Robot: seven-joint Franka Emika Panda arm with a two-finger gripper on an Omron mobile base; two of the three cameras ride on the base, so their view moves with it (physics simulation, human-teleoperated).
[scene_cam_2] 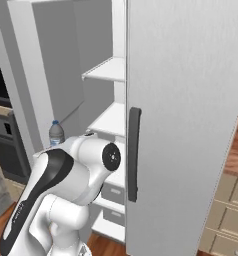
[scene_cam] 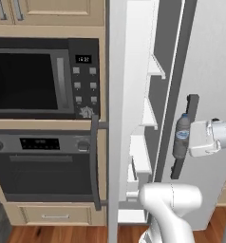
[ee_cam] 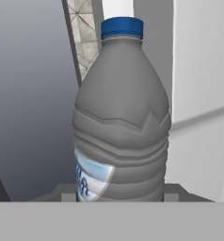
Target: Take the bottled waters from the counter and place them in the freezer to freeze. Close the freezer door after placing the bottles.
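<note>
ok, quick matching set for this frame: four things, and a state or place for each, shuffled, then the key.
Things:
1. water bottle
2. freezer door
3. microwave
4. right fridge door

States or places:
A. swung open, with a plain inner side
B. closed, with a dark vertical handle
C. upright between the fingers, blue cap on top
D. above the black oven, left of the freezer

Pairs: 1-C, 2-A, 3-D, 4-B
</note>
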